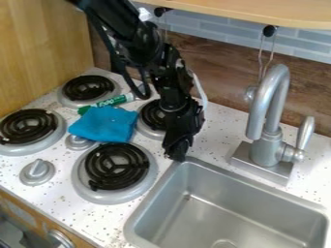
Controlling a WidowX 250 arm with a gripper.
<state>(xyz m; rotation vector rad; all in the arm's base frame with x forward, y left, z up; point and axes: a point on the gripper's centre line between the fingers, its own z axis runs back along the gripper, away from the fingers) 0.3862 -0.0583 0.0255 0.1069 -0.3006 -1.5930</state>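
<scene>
See the black gripper (176, 147) pointing down beside the upper-left corner of the sink (187, 166); cannot tell if open or closed, or if holding something. Find the blue cloth (105, 124) among the burners, just beside the green marker (113, 100). Looks light, soft and not fragile; probably better to pinch at a raised fold than at a flat edge. Hard to make out the rear burner (150, 116) behind the arm, or the surface under the cloth.
</scene>
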